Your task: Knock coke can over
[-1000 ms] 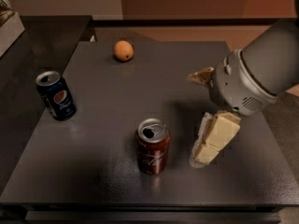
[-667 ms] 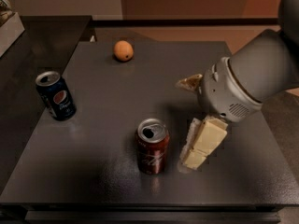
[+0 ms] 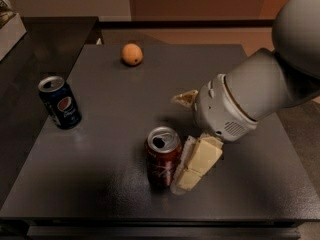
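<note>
coke can (image 3: pixel 163 156) was seen upright on worktop (image 3: pixel 110 114) | pincer (image 3: pixel 179 143) was spread wide, nothing gripped, one finger just beside the can

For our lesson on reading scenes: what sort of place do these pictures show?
Probably an indoor robot test area, perhaps a lab or office. A plain dark table holds only a coke can, a blue can and an orange. A robot's open claw sits close beside the coke can.
</note>
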`<state>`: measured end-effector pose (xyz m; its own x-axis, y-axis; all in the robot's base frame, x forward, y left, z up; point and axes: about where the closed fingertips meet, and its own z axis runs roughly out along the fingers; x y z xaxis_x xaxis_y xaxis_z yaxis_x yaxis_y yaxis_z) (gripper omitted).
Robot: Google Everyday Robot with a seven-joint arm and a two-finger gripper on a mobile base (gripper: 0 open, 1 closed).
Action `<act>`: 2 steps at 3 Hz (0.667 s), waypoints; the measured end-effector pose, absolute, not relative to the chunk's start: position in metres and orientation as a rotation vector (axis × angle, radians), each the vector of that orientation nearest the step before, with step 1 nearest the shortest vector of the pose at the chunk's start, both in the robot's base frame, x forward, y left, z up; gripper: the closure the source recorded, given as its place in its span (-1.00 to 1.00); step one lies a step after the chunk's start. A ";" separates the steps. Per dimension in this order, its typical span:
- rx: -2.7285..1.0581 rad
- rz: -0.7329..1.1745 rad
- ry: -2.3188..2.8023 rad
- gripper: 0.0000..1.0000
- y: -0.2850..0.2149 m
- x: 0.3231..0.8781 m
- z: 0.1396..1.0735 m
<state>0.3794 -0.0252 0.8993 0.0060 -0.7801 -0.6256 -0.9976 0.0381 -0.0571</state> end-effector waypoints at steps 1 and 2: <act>-1.798 0.603 1.787 -1.00 -0.013 0.372 0.894; -1.803 0.618 1.767 -0.63 -0.005 0.366 0.889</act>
